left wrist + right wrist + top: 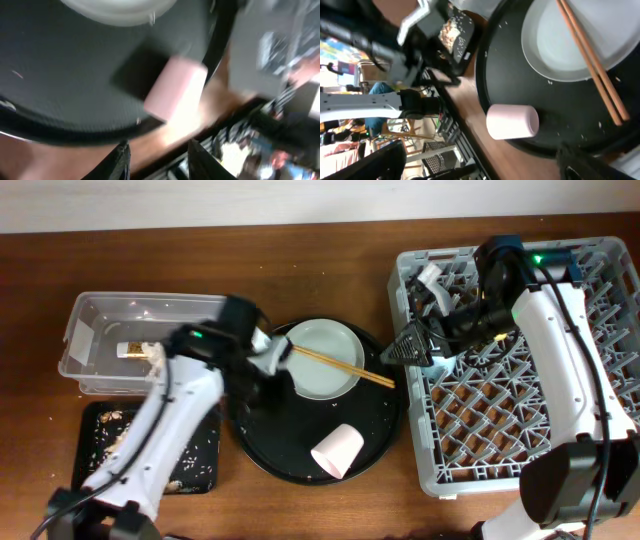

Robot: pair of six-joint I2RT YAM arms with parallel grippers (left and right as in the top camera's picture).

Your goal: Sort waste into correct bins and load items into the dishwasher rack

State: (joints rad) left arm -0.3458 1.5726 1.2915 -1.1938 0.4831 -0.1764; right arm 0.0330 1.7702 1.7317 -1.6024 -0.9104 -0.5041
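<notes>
2 wood chopsticks (340,366) on round white plate (320,338) | pink cup (338,450) sideways | L gripper (159,161), R gripper (480,157) spread

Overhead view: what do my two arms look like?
Both the left arm and right arm have white shells with black joints. Each carries a lit green light on a black joint. A thin black cable runs along the right arm.

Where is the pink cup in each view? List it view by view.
Overhead: pink cup lower centre, on the large round black tray.
Left wrist: pink cup centre, blurred, on that tray.
Right wrist: pink cup lower centre, near that tray's rim.
Shared landmark: the black tray.
</notes>
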